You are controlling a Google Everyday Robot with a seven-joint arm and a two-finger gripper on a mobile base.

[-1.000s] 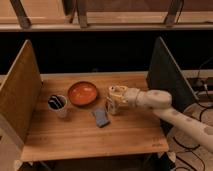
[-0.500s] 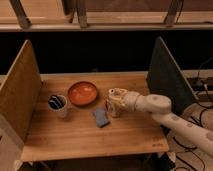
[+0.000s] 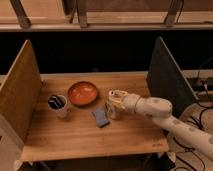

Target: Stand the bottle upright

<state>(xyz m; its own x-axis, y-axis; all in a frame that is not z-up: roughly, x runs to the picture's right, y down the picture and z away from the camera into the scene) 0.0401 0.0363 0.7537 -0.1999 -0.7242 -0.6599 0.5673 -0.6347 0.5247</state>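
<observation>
The bottle (image 3: 112,112) is a slim pale shape that seems to stand upright on the wooden table (image 3: 90,137), just right of the blue-grey sponge (image 3: 101,117). My gripper (image 3: 114,100) comes in from the right on a white arm (image 3: 165,114). It sits at the side of the bottle's upper part and hides the cap. The bottle's lower part shows beneath the gripper. Whether the two are touching cannot be made out.
An orange bowl (image 3: 83,93) lies left of the gripper, toward the back. A white cup (image 3: 58,104) holding something dark stands at the left. A wooden panel (image 3: 20,95) walls the left side and a dark panel (image 3: 167,75) the right. Cables hang at far right.
The gripper has drifted slightly beside the bottle, staying at about the same height. The bowl, cup and sponge have not moved.
</observation>
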